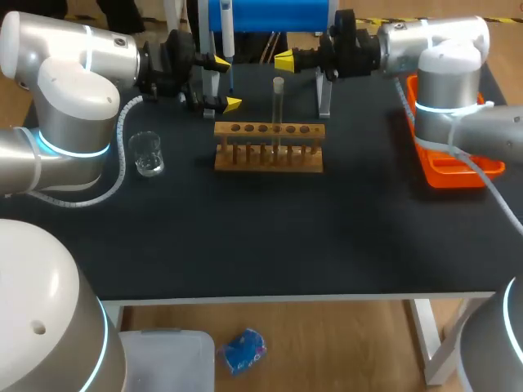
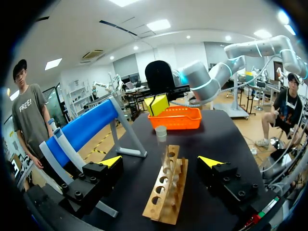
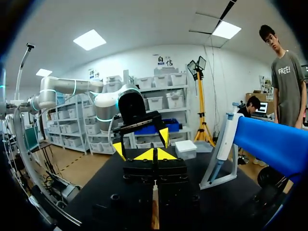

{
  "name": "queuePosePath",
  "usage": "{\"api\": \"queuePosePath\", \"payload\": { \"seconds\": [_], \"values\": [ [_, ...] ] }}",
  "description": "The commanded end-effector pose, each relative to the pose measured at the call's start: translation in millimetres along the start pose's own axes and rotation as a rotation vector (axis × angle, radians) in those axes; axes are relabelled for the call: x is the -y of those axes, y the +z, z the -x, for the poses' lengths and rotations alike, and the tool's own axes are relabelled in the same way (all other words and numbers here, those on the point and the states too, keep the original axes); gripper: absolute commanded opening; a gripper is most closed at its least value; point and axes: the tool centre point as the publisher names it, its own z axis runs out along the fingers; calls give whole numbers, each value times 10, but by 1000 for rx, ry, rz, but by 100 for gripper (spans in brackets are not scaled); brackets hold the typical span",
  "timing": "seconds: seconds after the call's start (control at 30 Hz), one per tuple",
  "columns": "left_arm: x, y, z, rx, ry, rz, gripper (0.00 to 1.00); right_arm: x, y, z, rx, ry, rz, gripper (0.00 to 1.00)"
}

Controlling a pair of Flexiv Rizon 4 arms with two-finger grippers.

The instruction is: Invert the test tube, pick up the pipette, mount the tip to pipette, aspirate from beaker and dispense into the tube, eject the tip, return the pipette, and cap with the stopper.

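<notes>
While left fingers (image 1: 233, 104) gape beside the pipette (image 1: 228, 33) hanging on its stand (image 1: 270, 15) — right fingers (image 1: 284, 60) pressed together — a skewed grab could knock it loose or clip the racked tube (image 1: 278, 106).

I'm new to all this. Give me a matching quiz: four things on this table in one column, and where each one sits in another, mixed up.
Things:
1. glass beaker
2. test tube
3. orange tray
4. pipette

Places:
A. hanging on the blue stand at the far edge
B. upright in the wooden rack
C. on the table, left of the rack
D. at the table's right edge

Pairs: 1-C, 2-B, 3-D, 4-A.
</notes>
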Motion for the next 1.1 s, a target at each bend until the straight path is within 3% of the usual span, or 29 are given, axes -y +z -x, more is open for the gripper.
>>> {"api": "queuePosePath", "payload": {
  "seconds": [0.03, 1.1],
  "values": [
    [4, 2, 7, -3, -1, 3, 100, 40, 44, 75, -15, 3, 3, 0],
    [4, 2, 7, -3, -1, 3, 100, 372, 48, 68, -2, 42, -27, 0]
  ]
}}
